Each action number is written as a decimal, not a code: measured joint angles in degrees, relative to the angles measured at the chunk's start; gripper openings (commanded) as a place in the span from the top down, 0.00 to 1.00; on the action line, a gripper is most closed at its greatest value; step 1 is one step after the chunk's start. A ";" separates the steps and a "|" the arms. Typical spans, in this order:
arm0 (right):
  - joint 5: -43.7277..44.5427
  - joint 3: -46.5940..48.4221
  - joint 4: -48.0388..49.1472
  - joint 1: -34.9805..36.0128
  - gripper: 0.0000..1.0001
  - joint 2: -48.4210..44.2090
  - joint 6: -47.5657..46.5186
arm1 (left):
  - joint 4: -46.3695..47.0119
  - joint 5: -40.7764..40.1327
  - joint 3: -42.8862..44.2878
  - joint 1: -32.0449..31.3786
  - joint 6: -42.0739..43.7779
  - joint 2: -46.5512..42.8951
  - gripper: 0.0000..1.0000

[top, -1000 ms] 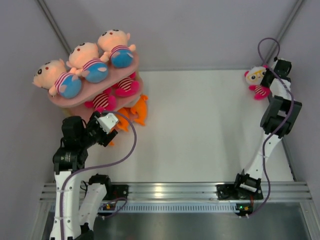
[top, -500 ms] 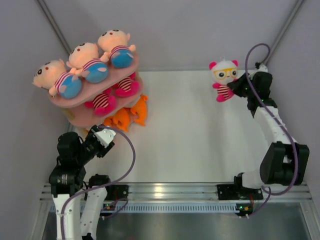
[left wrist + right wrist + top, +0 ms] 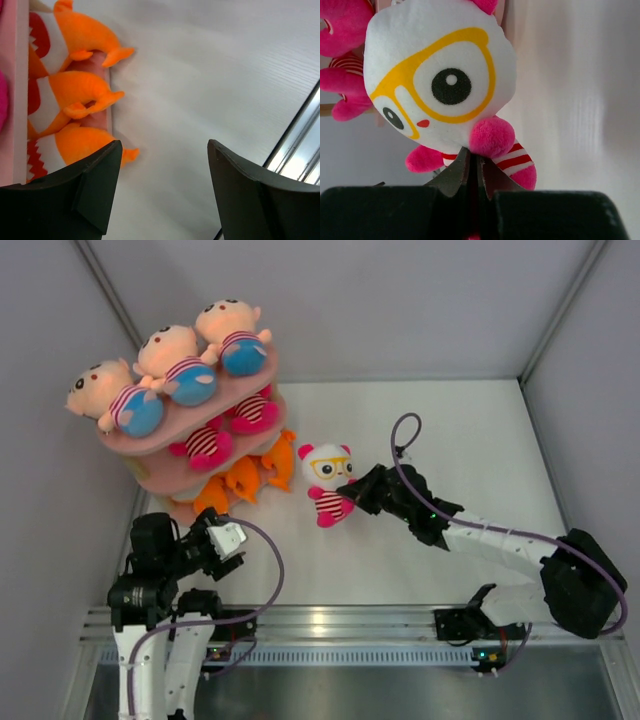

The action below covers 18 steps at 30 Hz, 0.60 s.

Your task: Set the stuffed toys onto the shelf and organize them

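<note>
Top external view, read left to right. Locate the left gripper (image 3: 225, 538) near its own base, fingers spread and holding nothing. Confirm this in the left wrist view: only bare table between the jaws, with three orange plush animals (image 3: 85, 95) ahead and to the left, at the shelf's foot.

Beyond that gripper, note the pink multi-tier shelf with oval boards (image 3: 262, 368). Count three peach-headed boy dolls in striped shirts (image 3: 170, 365) across the top board and two white, pink-limbed striped dolls (image 3: 205, 443) on the middle board.

Find the right gripper (image 3: 352, 490) stretched low across the table and clamped on the striped body of a white plush doll with pink ears and yellow glasses (image 3: 325, 475). Observe this doll just ahead of the fingertips, near the shelf's right end.

Step in hand, as judged: carrying the last doll to the middle board. Next, raise it above that board's rim, advance it, and release it beside the two seated dolls. Expect little room under the top board's overhang, and keep clear of the orange animals below. For retreat, use the open table behind the tool and to its right.
</note>
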 measured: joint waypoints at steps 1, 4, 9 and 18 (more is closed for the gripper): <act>0.92 0.20 1.53 1.73 1.00 1.27 2.23 | -0.07 1.68 0.00 0.00 1.46 1.18 0.24; 3.02 2.10 5.01 4.74 1.00 6.91 8.09 | -0.28 6.88 0.31 0.00 4.11 7.19 0.23; 4.63 11.02 7.74 8.41 1.00 18.16 14.38 | -0.13 9.77 0.57 0.00 6.32 16.22 0.18; 3.17 19.93 12.00 14.47 1.00 28.35 21.40 | 0.70 7.82 -0.26 -3.26 10.78 14.69 0.02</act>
